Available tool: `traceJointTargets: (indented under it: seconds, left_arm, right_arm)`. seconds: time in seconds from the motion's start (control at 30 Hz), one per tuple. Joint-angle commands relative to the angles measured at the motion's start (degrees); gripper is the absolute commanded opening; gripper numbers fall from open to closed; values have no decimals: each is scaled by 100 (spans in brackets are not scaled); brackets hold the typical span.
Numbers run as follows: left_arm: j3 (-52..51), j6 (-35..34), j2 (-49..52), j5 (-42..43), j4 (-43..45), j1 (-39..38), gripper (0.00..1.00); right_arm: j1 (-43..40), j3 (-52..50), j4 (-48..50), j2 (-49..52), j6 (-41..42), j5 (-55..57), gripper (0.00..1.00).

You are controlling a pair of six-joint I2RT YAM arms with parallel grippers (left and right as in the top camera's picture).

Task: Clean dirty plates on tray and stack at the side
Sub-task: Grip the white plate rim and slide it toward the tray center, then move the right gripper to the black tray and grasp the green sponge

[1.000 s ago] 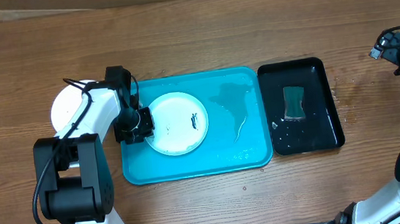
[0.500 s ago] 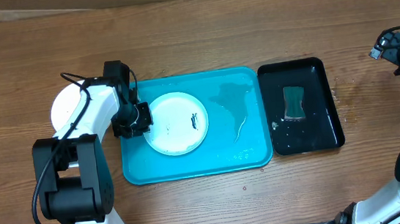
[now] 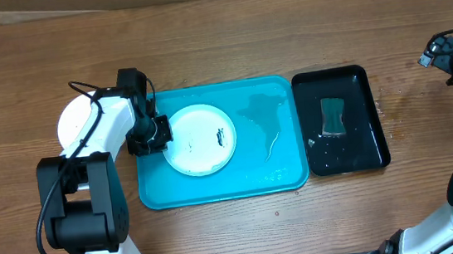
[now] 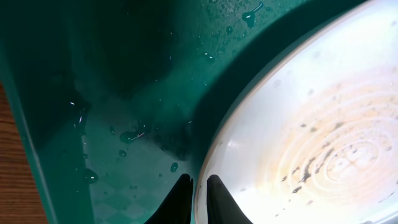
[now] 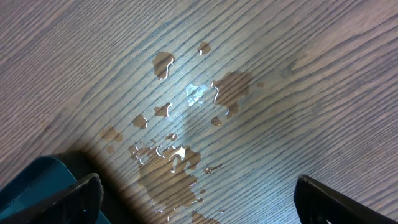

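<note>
- The turquoise tray (image 3: pixel 285 167) lies in the middle of the wooden table (image 3: pixel 227 43), its long side running left to right.
- A white plate (image 3: pixel 199 146) lies flat on the left half of the tray, inside the raised rim.
- Dark smears (image 3: pixel 220 134) mark the plate to the right of its centre. The left wrist view shows small dark specks (image 4: pixel 314 163) scattered over the ringed inner surface.
- The left gripper (image 3: pixel 159 137) is at the plate's left edge, just inside the tray's left rim.
- In the left wrist view, its two fingertips (image 4: pixel 181 190) sit nearly together, closed on the thin rim of the plate.
- Water drops and a thin film (image 4: pixel 127 135) lie on the tray floor beside the plate. More water (image 3: pixel 269 114) shines on the tray's right half.
- A round white object (image 3: pixel 70 124) lies on the table left of the tray, partly hidden under the left arm. I cannot tell whether it is a plate.
- A glossy black tray (image 3: pixel 370 142) lies just right of the turquoise one, with a green sponge (image 3: pixel 333 116) and some water in it.
- The right gripper (image 5: pixel 199 190) hovers over bare table at the far right, well apart from both trays. Its fingers are spread wide and hold nothing.
- Small puddles (image 5: pixel 177 158) lie on the wood under it.
</note>
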Motion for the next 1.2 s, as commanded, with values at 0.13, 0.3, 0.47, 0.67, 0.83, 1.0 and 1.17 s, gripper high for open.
traceJointTargets:
  seconds: [0.13,0.3,0.47,0.67,0.83,1.0,1.17]
  left_arm:
    - [85,50,13,-26,28,-24,16]
    - [85,48,13,-26,26,-24,15]
    - [85,48,15,-26,37,-24,15]
    - [85,24,15,-22,72,-24,16]
    - [85,0,15,-20,114,-26,16]
    - [85,2,15,-20,114,-26,16]
    - [85,0,15,-20,111,-26,16]
  right_arm:
    - [-2,20,11,-22,22,13,100]
    - [0,20,247,-22,24,-208,100]
    - [0,20,544,-22,26,-1602,100]
    - [92,15,-177,-22,-304,-3764,84]
    - [636,-7,-1102,-22,-586,-2741,78]
    - [1349,-7,-1692,-22,-568,-1792,78]
    - [2111,-66,-1790,-22,-170,-863,78]
